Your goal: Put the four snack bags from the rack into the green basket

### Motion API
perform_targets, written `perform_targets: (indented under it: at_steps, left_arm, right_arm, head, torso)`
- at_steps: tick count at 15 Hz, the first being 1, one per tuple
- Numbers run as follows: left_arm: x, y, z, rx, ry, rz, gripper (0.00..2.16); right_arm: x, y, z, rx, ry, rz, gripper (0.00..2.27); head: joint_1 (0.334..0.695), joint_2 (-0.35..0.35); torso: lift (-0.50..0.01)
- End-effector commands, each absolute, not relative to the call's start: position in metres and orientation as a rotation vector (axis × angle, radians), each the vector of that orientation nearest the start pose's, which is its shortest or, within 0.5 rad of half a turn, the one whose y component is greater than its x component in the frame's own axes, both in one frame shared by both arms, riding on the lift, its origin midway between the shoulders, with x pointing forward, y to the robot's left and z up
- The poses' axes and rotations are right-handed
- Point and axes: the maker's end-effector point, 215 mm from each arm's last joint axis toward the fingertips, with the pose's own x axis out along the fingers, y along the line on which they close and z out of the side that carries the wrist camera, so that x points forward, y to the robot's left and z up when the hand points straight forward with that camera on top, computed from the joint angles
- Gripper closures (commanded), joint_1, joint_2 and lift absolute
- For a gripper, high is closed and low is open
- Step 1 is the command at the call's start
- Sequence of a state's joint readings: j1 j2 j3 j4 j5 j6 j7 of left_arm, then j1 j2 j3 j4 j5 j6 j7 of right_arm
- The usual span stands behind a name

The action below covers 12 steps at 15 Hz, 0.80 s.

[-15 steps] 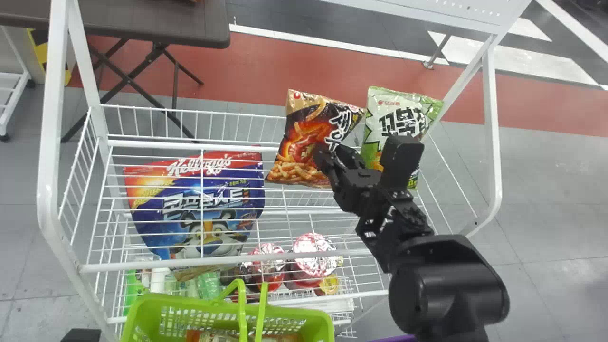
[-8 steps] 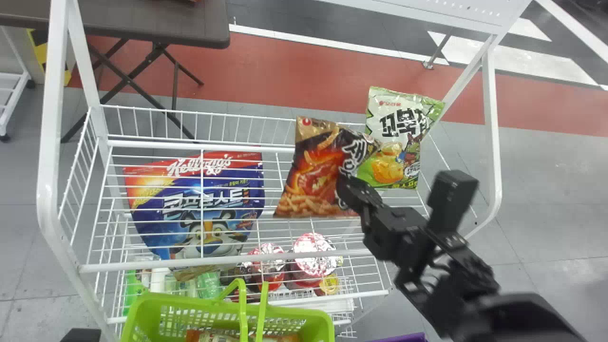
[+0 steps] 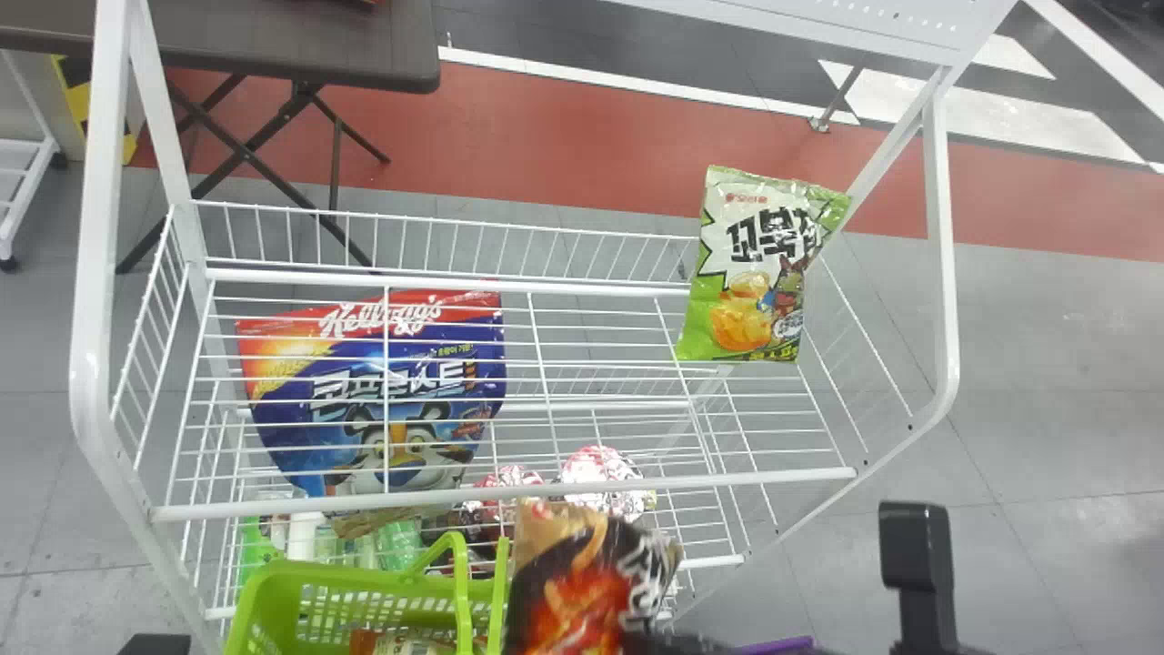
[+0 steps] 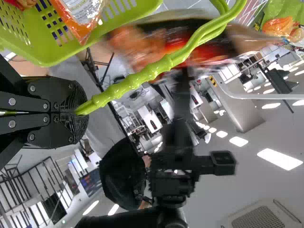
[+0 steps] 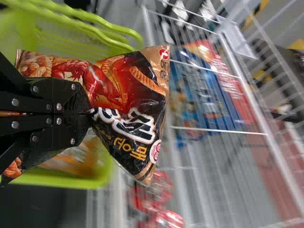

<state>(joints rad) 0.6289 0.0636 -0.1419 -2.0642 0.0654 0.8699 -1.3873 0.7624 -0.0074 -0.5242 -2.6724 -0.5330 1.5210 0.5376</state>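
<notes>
Between the closed fingers of the right gripper [image 5: 89, 112] is the black and orange snack bag [image 5: 130, 85], squeezed near its middle, its long axis running roughly along the fingers and its top end pointing out past their tips. Toward the robot's left from this gripper, and beneath it, is the green basket [image 3: 264, 596]; the bag overlaps the basket's right end in the head view, though whether it is wholly over the opening, I cannot tell. On the basket's far side from the right gripper, the left gripper [image 4: 81, 112] is clamped on the basket's handle [image 4: 152, 71]. The right arm is the one to place the bag: the next move likely calls for a shift leftward, clear of the handle, then lowering.
</notes>
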Motion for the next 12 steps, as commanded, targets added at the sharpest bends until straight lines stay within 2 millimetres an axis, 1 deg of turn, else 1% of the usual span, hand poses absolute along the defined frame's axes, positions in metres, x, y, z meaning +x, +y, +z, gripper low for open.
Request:
perform_targets:
  at_steps: [1, 3, 4, 6, 8, 9, 10, 12]
  left_arm:
    - [0.136, -0.029, -0.428, -0.723, 0.848, -1.435, 2.14]
    - [0.135, -0.032, -0.428, -0.717, 0.853, -1.441, 2.14]
    - [0.135, -0.034, -0.428, -0.714, 0.854, -1.443, 2.14]
    - [0.134, -0.035, -0.429, -0.711, 0.86, -1.44, 2.14]
    - [0.134, -0.036, -0.429, -0.711, 0.861, -1.442, 2.14]
    - [0.132, -0.037, -0.429, -0.713, 0.862, -1.443, 2.14]
    - [0.132, -0.037, -0.428, -0.713, 0.862, -1.444, 2.14]
    - [0.131, -0.037, -0.431, -0.716, 0.868, -1.441, 2.14]
  right_arm:
    - [0.172, -0.201, -0.429, 0.574, 1.105, 0.383, 2.11]
    - [0.157, -0.189, -0.457, 0.618, 1.18, 0.382, 2.11]
    - [0.156, -0.184, -0.466, 0.617, 1.201, 0.384, 2.11]
    - [0.149, -0.162, -0.484, 0.63, 1.252, 0.414, 2.11]
    - [0.142, -0.133, -0.494, 0.621, 1.296, 0.459, 2.11]
    - [0.148, -0.122, -0.493, 0.607, 1.274, 0.481, 2.11]
    - [0.16, -0.111, -0.489, 0.596, 1.228, 0.507, 2.11]
    - [0.179, -0.097, -0.485, 0.596, 1.145, 0.535, 2.1]
  head:
    - [0.695, -0.35]
    - [0.695, -0.35]
    - [0.695, -0.35]
    - [0.695, -0.35]
    - [0.695, -0.35]
    - [0.695, -0.35]
    - [0.695, -0.35]
    - [0.695, -0.35]
  torso:
    - [-0.006]
    - [-0.006]
    - [-0.006]
    - [-0.006]
    - [-0.006]
    - [-0.006]
    - [-0.006]
    - [-0.006]
